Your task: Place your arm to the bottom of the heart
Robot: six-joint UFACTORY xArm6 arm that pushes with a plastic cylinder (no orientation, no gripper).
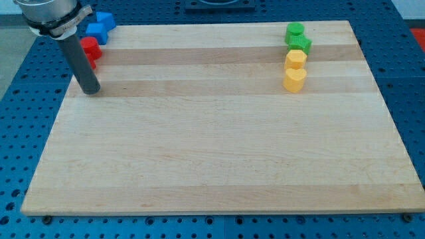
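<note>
A yellow heart block [294,79] lies at the view's upper right on the wooden board [219,153]. Just above it sits a yellow block [295,59], then a green star-like block [299,44] and a green block [295,30]. My tip [90,90] rests on the board at the view's upper left, far to the left of the heart. A red block [90,49] sits just above and behind the rod, partly hidden by it. Two blue blocks [99,25] lie above the red one at the board's top left corner.
The board lies on a blue perforated table [20,133]. The arm's grey mount [50,14] fills the view's top left corner.
</note>
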